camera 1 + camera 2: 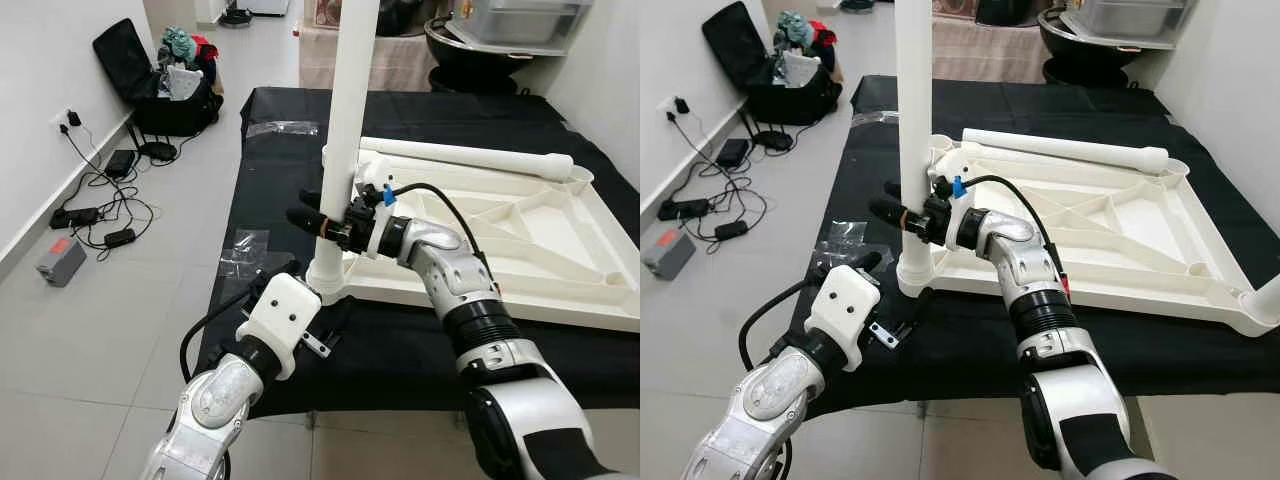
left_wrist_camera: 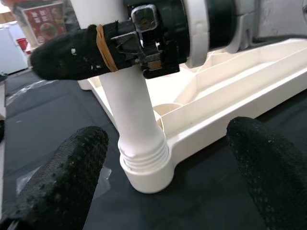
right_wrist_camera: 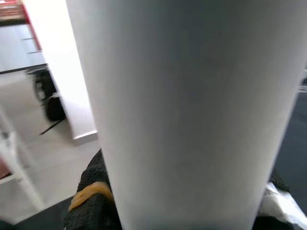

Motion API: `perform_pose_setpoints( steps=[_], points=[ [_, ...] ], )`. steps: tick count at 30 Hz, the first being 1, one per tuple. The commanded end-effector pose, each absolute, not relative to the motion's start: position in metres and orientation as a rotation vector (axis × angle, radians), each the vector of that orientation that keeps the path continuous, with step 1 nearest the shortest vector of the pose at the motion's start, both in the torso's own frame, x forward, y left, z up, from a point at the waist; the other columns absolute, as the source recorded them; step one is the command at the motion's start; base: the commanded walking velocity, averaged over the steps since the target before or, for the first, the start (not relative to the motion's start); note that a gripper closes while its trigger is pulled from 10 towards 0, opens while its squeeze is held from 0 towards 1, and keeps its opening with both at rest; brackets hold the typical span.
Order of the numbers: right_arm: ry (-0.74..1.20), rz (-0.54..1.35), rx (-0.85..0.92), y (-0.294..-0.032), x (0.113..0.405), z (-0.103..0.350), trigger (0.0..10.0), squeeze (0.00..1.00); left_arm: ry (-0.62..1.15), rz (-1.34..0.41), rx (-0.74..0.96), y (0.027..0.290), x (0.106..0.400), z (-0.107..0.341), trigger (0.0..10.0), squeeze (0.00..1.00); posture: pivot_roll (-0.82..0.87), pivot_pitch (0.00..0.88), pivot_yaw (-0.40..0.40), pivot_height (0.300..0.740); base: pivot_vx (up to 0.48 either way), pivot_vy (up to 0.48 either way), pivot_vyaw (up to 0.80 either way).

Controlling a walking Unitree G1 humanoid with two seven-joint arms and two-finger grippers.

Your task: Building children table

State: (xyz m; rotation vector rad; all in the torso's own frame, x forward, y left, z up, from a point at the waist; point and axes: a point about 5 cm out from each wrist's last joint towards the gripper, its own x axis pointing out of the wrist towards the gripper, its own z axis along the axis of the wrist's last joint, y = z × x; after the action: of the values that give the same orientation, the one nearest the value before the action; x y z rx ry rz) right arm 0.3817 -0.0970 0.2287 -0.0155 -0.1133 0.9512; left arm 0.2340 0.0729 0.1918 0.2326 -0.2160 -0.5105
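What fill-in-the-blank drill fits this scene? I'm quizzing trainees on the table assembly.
1. The right gripper is shut on the upright white plastic table leg, which stands in a ____ socket of the upside-down white plastic tabletop.
2. The left gripper is ____.
3. A second white leg lies ____ on the tabletop.

Missing: corner; open; flat

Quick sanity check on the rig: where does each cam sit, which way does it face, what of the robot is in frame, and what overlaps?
Left eye view: head, looking forward and down at the upturned tabletop; both arms show.
Right eye view: same head, same scene.
Left wrist view: looks along the open left gripper at the upright leg base; right gripper crosses above.
Right wrist view: pressed against the upright leg.
Shared: all four see that leg, clamped by the right gripper.
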Motion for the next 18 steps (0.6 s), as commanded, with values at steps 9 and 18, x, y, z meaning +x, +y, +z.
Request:
perform_pose_setpoints(
  steps=[9,18],
  points=[
    [-0.001,-0.105,0.036,-0.145,0.395,0.202,0.0,0.00,-0.209,-0.507,0.219,0.072,0.237,0.192,10.0,0.00,0.10,0.121,-0.058,0.740,0.000,0.000,0.00],
    [-0.048,-0.224,0.118,-0.111,0.369,0.201,7.1,0.00,-0.206,-0.511,0.231,0.072,0.235,0.190,10.0,0.00,0.11,0.120,-0.060,0.740,0.000,0.000,0.00]
  ],
)
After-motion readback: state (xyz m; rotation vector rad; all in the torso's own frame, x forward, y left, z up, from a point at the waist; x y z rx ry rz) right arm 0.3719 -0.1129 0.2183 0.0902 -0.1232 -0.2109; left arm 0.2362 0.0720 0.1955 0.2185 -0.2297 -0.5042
